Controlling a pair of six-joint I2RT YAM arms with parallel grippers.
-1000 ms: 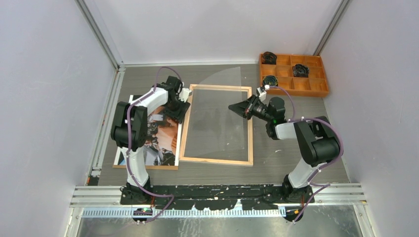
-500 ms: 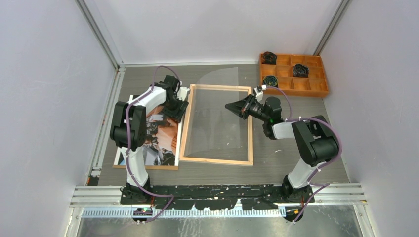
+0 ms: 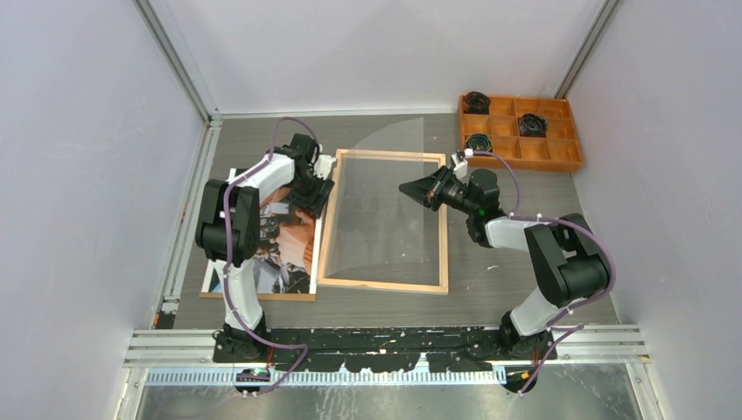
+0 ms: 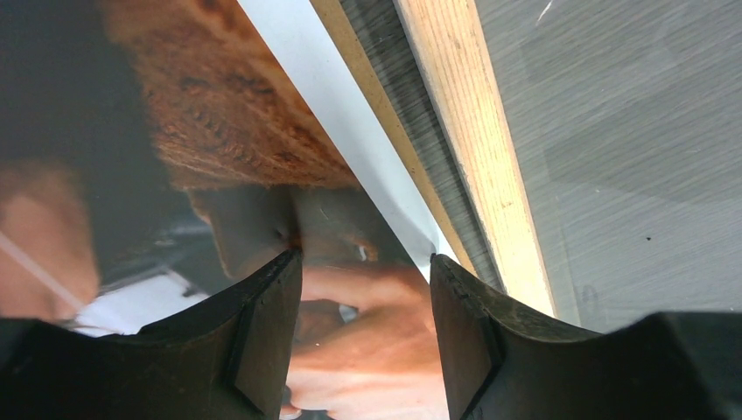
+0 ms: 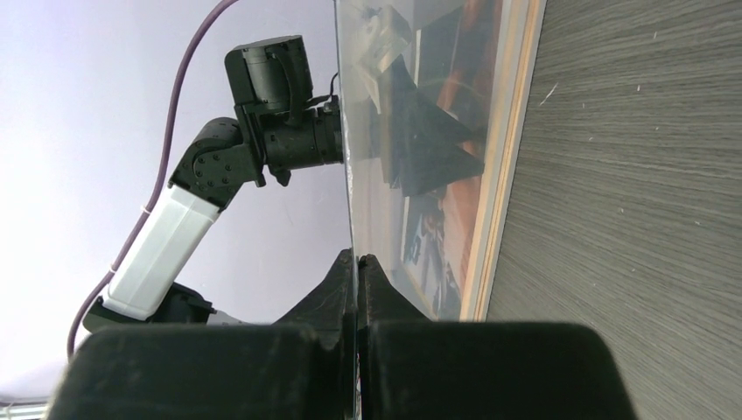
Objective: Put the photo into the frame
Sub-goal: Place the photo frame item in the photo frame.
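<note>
Left claw (image 4: 363, 262) spread over photo (image 4: 219, 114) edge, maybe touching; frame (image 4: 464, 131) beside.

orange tray (image 3: 525, 164): far right corner, dark rolls (image 3: 530, 124) inside (three compartments) | clear sheet (image 3: 398, 140): curved up

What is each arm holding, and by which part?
The right gripper pinches the clear sheet by its raised edge. The left gripper, fingers apart over the photo, holds nothing.
</note>
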